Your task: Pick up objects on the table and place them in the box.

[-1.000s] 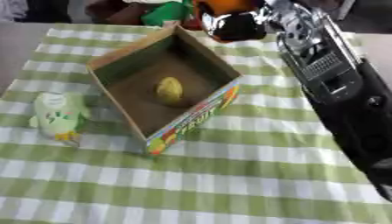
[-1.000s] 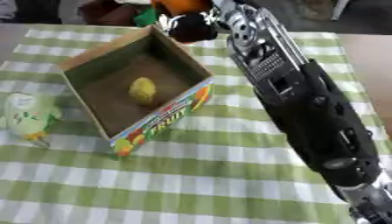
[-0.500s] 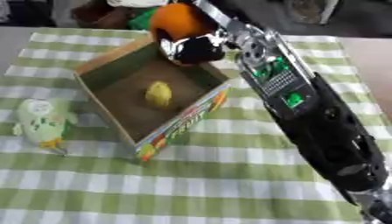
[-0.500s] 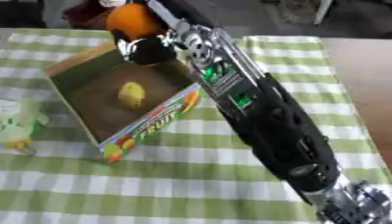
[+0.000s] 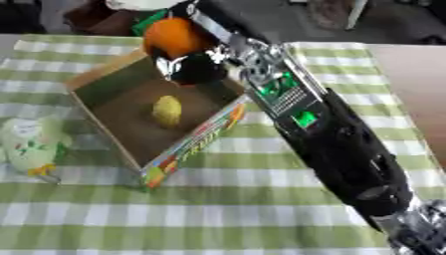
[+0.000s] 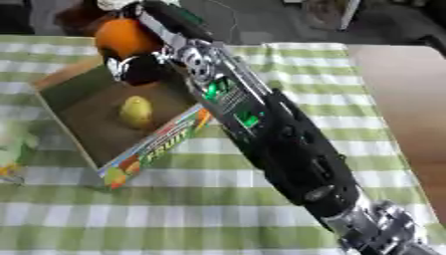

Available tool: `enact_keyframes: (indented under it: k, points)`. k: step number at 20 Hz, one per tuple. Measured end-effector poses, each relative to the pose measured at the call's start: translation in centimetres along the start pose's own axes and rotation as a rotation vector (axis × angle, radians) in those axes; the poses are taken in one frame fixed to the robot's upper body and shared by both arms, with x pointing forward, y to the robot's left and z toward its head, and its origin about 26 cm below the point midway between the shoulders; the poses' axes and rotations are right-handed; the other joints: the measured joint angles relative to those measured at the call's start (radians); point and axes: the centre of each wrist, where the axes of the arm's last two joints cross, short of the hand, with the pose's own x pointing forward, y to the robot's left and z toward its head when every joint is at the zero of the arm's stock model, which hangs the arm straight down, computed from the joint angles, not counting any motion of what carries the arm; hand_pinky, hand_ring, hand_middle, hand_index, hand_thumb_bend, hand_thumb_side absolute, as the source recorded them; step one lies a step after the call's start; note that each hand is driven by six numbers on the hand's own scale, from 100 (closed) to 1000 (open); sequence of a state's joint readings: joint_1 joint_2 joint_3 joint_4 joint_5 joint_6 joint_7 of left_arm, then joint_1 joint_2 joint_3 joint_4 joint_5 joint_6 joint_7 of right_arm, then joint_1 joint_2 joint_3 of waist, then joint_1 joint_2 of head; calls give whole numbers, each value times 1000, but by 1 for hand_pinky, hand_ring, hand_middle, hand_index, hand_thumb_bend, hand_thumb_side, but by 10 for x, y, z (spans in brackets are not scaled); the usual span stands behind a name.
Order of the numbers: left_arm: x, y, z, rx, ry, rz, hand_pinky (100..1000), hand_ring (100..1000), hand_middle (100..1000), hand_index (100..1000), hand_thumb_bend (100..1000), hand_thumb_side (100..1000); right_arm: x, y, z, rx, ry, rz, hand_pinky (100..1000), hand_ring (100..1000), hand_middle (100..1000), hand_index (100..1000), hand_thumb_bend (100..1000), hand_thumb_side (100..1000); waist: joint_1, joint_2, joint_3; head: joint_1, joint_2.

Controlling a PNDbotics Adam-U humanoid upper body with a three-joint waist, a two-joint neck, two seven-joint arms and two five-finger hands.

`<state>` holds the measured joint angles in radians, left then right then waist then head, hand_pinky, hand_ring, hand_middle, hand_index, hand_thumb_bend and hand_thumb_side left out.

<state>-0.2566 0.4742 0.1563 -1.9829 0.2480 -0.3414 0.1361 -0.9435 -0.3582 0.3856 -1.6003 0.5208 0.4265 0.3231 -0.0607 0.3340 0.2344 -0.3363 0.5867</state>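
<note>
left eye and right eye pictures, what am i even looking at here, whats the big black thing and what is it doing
Both pictures come from one stereo camera in a humanoid robot's head, looking down at its work, so they show the same moment from slightly different spots. The big black and silver thing is the robot's right arm, reaching in from the lower right. Its right hand is at the far end, with its fingers curled round an orange ball-like object, held over the far edge of a cardboard box. The box sits open on a table with a green checked cloth. Inside it lies a small yellow object. To the left of the box, on the cloth, is a pale green and white toy. The left hand does not show in either view.
</note>
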Motion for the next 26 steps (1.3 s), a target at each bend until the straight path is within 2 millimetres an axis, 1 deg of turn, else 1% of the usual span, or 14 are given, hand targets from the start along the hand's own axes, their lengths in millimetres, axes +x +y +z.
enact_keyframes:
  k: [1,2,3,5,7,10,11,12,14,20,21,23,25,26]
  points:
    - [0,0,0,0,1,1,471,619,648,735,100,803,0,3,-2,17,-2,5,739,790,517,765,100,151,0,-1,0,-1,0]
    - [0,0,0,0,1,1,471,619,648,735,100,803,-1,5,-3,34,-3,12,747,802,543,787,100,141,-1,-1,0,0,0]
    - [0,0,0,0,1,2,471,619,648,734,100,803,-3,7,-4,51,-4,19,753,811,566,801,100,132,-2,-1,0,1,0]
    - [0,0,0,0,1,2,471,619,647,734,100,804,-5,9,-5,85,-9,31,778,852,642,845,100,116,-3,-1,0,8,0]
    - [0,0,0,0,1,2,471,619,647,734,100,804,-6,10,-6,114,-16,41,793,878,697,866,100,100,-3,-1,0,15,0]
    - [0,0,0,1,3,2,471,619,647,734,100,804,-7,10,-6,156,-26,55,824,922,773,905,100,100,-3,-2,0,26,0]
    - [0,0,0,2,3,2,471,619,647,734,100,804,-8,10,-6,168,-28,61,835,938,794,917,100,148,-3,-2,-1,29,0]
    - [0,0,0,2,3,2,471,619,647,734,100,804,-8,9,-6,177,-26,65,845,956,809,928,100,316,-3,-2,-1,32,0]
    - [0,0,0,2,3,2,471,619,647,734,100,804,-10,5,-5,184,-20,73,852,971,818,937,100,403,-3,-6,-2,36,0]
    - [0,0,0,2,4,2,471,619,647,734,100,804,-11,-2,-1,179,-11,84,852,971,818,937,100,403,-3,-10,-2,40,0]
    - [0,0,0,2,4,2,473,620,646,735,100,803,-10,-3,-1,179,-12,84,865,999,841,967,356,640,-3,-10,-2,40,0]
    - [0,0,0,3,5,1,473,620,646,735,100,804,-10,-5,0,167,-8,83,866,999,841,968,360,646,-4,-17,-10,44,2]
    - [0,0,0,6,7,1,473,620,646,735,100,804,-13,-12,5,129,7,77,865,999,840,968,357,646,-5,-31,-12,46,3]
    - [0,0,0,6,9,2,473,620,646,735,100,804,-14,-15,7,110,11,73,865,999,840,968,357,646,-6,-33,-12,47,3]
